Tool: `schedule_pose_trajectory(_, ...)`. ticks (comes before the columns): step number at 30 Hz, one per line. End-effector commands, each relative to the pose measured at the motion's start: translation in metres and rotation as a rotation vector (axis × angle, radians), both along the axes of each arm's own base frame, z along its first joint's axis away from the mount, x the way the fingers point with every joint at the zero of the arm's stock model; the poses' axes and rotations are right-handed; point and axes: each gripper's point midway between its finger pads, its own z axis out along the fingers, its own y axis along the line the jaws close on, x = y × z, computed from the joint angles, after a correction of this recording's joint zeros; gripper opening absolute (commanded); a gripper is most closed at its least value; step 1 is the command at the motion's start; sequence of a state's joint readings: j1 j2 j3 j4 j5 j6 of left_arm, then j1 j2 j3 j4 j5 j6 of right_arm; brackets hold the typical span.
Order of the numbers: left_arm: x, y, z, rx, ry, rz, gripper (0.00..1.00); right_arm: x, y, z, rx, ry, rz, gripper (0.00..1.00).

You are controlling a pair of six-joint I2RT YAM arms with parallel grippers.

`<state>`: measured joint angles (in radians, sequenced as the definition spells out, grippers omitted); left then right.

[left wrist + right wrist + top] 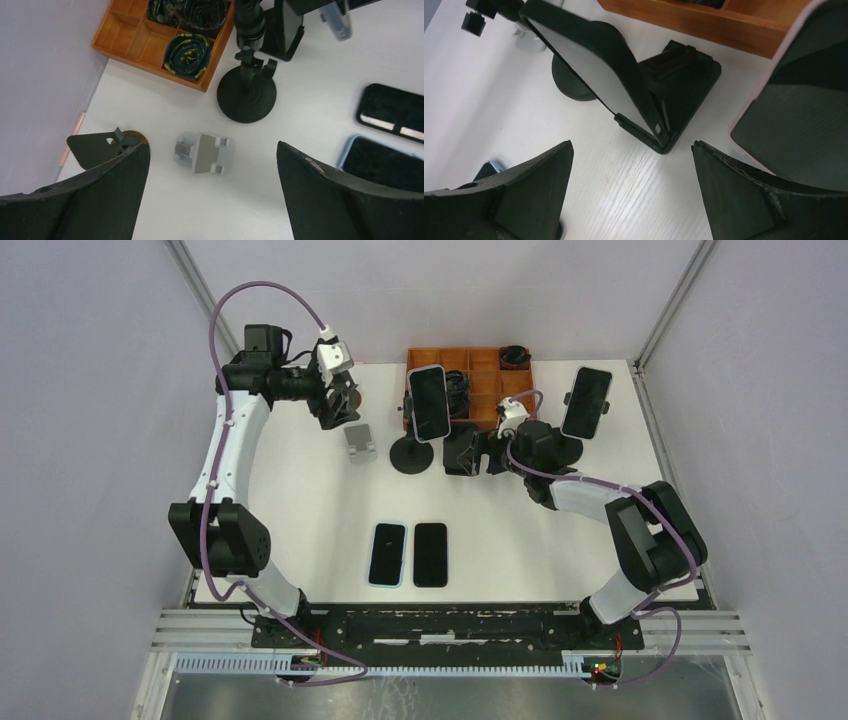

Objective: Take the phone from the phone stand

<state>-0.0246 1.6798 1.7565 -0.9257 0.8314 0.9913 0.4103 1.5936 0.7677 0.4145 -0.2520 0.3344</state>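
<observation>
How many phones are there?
5. A blue-edged phone and a black phone lie flat side by side. The clamped phone sits on the round-based stand, the far-right phone is held up beside the tray, and the leaning phone rests on the low black stand. Others may be hidden.

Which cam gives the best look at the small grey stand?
Left wrist: the grey stand sits centred, unobstructed, empty, with its ledges plain to see. Top external shows it small, from above. Right wrist catches only a pale sliver at top left.
</observation>
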Motion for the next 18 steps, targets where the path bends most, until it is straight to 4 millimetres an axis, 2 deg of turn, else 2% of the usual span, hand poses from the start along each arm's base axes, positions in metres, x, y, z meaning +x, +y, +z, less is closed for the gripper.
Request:
schedule_pose_trajectory(1, -0.042, -0.016, 0.023, -0.194, 0.150, -0.009, 1.00, 0.026, 0.016, 0.020, 0.048, -0.093, 0.035, 0.93)
schedule_pose_trajectory(7, -0.068, -0.023, 0.038, -0.246, 0.143, -0.051, 1.00, 0.038, 0.030, 0.005, 0.063, -0.069, 0.080, 0.90)
schedule_pose_trajectory(12, -0.068, -0.020, 0.035, -0.227, 0.141, -0.031, 1.00, 0.038, 0.040, 0.001, 0.100, -0.068, 0.113, 0.85)
schedule_pose_trajectory(18, -0.071, -0.020, 0.034, -0.219, 0.127, -0.036, 1.00, 0.037, 0.051, -0.008, 0.138, -0.066, 0.140, 0.73)
